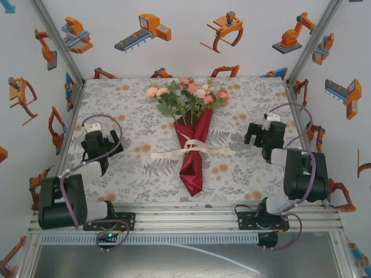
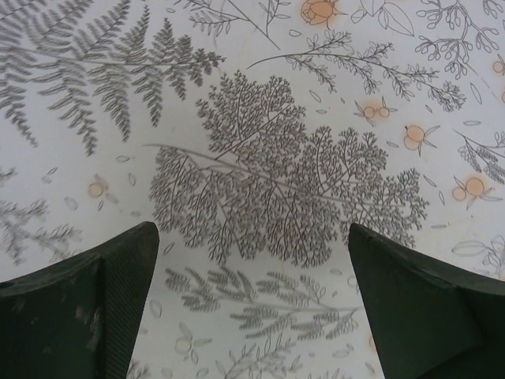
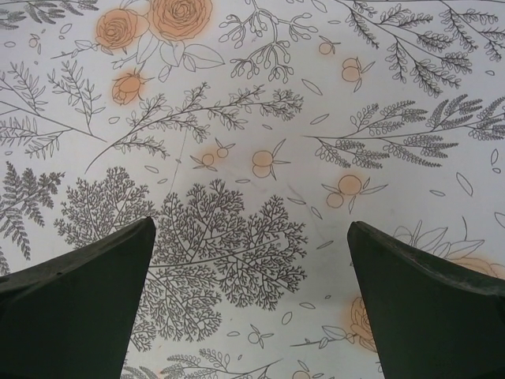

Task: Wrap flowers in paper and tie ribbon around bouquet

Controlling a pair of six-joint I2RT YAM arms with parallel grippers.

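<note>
The bouquet lies at the middle of the table, with its pink, peach and cream flowers (image 1: 188, 92) pointing to the far side. The dark red paper (image 1: 193, 165) wraps the stems in a cone that narrows toward me. The cream ribbon (image 1: 191, 149) is tied round the cone, its loose ends trailing left and right on the cloth. My left gripper (image 1: 102, 140) hangs open over the cloth well left of the bouquet, with nothing between its fingers (image 2: 118, 292). My right gripper (image 1: 264, 134) stands open to the bouquet's right, its fingers (image 3: 418, 300) wide apart over bare cloth.
A leaf-and-orange-dot printed cloth (image 1: 133, 168) covers the table. An aluminium rail (image 1: 185, 214) with both arm bases runs along the near edge. Walls with robot prints (image 1: 35, 87) close in the left, right and back sides.
</note>
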